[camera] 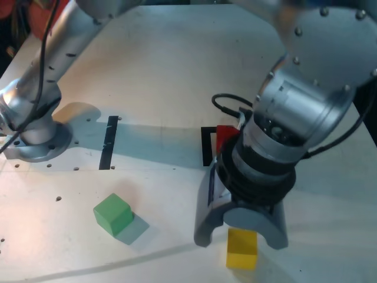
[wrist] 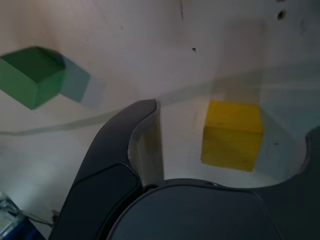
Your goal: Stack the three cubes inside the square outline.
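A white tabletop [camera: 165, 71] carries everything, dotted with small dark screw holes [camera: 58, 198]. A straight strip of black tape [camera: 109, 142] lies flat on it, towards the exterior view's left edge, running front to back. A black cable [camera: 227, 101] loops above the tabletop's middle.

Gripper [camera: 241, 233] open astride yellow cube [camera: 242, 249]
Red cube [camera: 225, 137] sits at square outline [camera: 205, 147], partly hidden by arm; green cube [camera: 113, 214] well apart toward the exterior view's left.
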